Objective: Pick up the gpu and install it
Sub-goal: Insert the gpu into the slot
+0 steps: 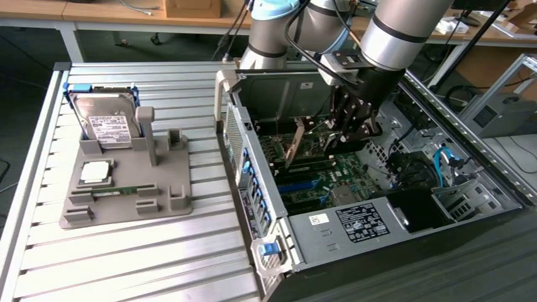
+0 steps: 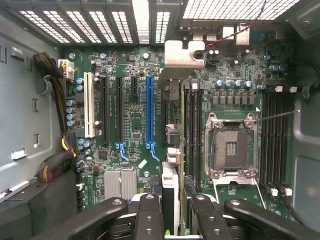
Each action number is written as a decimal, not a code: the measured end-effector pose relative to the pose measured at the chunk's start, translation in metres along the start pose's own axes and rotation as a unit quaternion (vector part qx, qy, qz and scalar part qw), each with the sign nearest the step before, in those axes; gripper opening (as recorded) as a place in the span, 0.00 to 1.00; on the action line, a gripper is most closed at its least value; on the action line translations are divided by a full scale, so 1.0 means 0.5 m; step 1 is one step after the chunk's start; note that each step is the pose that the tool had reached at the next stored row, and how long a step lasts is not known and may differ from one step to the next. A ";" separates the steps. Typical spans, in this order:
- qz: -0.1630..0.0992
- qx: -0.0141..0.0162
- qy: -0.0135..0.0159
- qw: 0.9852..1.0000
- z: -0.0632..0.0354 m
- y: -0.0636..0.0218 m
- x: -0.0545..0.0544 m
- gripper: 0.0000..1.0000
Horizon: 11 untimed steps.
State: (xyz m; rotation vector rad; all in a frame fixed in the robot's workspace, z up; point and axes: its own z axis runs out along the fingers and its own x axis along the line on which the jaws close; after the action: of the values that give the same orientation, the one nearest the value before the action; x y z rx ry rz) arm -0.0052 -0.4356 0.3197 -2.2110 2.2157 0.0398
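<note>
On the exterior view's left, the slatted counter (image 1: 126,251) carried a grey holder (image 1: 176,201) with a silver hard drive (image 1: 109,129) standing at its far end. A square processor chip (image 1: 95,171) and a narrow memory stick (image 1: 126,189) lay nearer to us on the same holder. To the right lay the open computer case (image 1: 239,135), and the arm reached down into it.

Inside the case we saw the gpu (image 1: 293,146) standing on edge over the motherboard (image 2: 130,120), its thin brownish board face turned towards the exterior view's left. In the wrist view the gpu (image 2: 171,182) showed edge-on, with its silver end bracket (image 2: 182,55) at the case's slotted rear wall. There it ran alongside the long blue slot (image 2: 149,112), between that slot and the open processor socket (image 2: 232,147). We could not tell whether its lower edge touched the board.

The gripper (image 1: 346,139) was closed partway, its dark fingers (image 2: 150,215) pressed against both sides of the card, gripping the end away from the bracket (image 2: 176,220).
</note>
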 end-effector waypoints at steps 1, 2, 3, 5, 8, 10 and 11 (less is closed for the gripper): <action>0.000 0.000 0.000 1.000 0.001 0.000 0.000 0.27; 0.000 0.000 0.000 1.000 0.001 0.000 0.001 0.27; 0.000 0.000 0.000 1.000 0.002 0.001 0.002 0.27; 0.000 0.000 0.000 1.000 0.003 0.002 0.003 0.27; 0.000 0.000 0.000 1.000 0.004 0.003 0.005 0.27; 0.000 0.000 0.000 1.000 0.005 0.004 0.007 0.27; 0.000 0.000 0.000 1.000 0.006 0.005 0.007 0.27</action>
State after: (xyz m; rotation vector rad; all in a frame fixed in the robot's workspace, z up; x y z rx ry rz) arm -0.0075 -0.4392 0.3168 -2.2112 2.2157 0.0396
